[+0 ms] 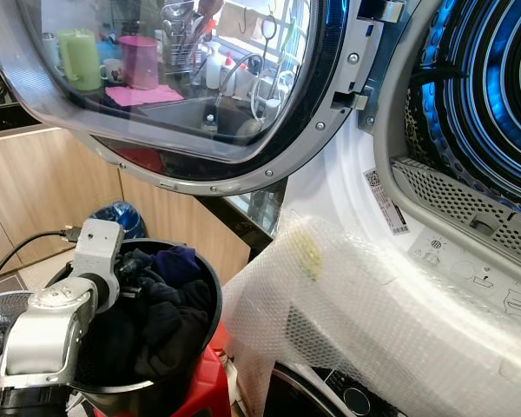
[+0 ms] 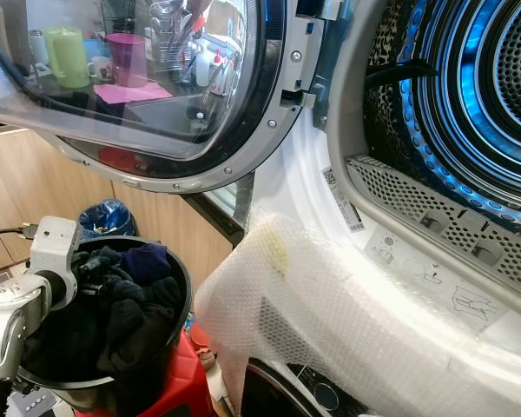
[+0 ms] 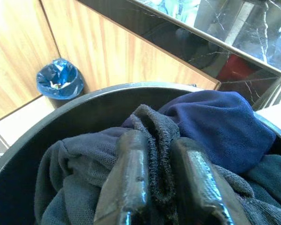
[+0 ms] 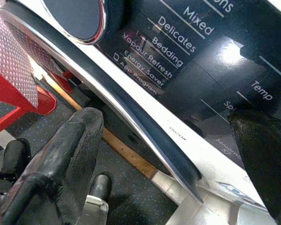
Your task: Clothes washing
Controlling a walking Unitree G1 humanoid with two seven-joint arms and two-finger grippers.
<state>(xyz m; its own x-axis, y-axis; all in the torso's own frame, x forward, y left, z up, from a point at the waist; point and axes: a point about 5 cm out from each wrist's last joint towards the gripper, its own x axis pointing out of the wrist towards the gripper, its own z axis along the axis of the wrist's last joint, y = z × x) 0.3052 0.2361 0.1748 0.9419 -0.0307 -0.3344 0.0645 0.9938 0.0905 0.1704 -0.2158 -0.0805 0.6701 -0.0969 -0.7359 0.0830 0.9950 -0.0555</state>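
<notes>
Left wrist view shows a fold of grey cloth (image 3: 154, 140) pinched between the left gripper's (image 3: 161, 180) two fingers, atop dark laundry in the black bucket (image 1: 210, 282) at lower left, likely gripped for lifting toward the open drum (image 1: 495, 87) at far right. Right gripper (image 4: 178, 154) hangs spread beside the machine's control panel (image 4: 187, 42).
</notes>
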